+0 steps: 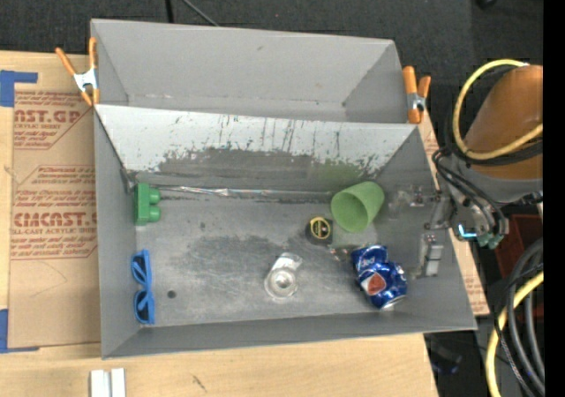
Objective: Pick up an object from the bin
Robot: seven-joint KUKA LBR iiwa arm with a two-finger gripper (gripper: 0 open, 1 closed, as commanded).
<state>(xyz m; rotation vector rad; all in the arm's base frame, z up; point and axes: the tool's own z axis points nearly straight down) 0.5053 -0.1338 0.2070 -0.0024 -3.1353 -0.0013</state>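
My gripper (pixel 431 250) hangs by the bin's right wall, just right of the nearest things. A crushed blue soda can (pixel 380 277) lies on the floor a little left of and below it. A green plastic cup (pixel 357 206) rests on its side up and to the left, its mouth turned toward the bin's front. A small round black-and-yellow thing (pixel 319 228) sits just left of the cup. The gripper touches none of them that I can see.
A clear plastic cup (pixel 282 279) lies near the front middle. A green block (pixel 146 204) sits at the left wall, and blue toy glasses (pixel 141 287) lie in the front left corner. The arm comes over the right rim.
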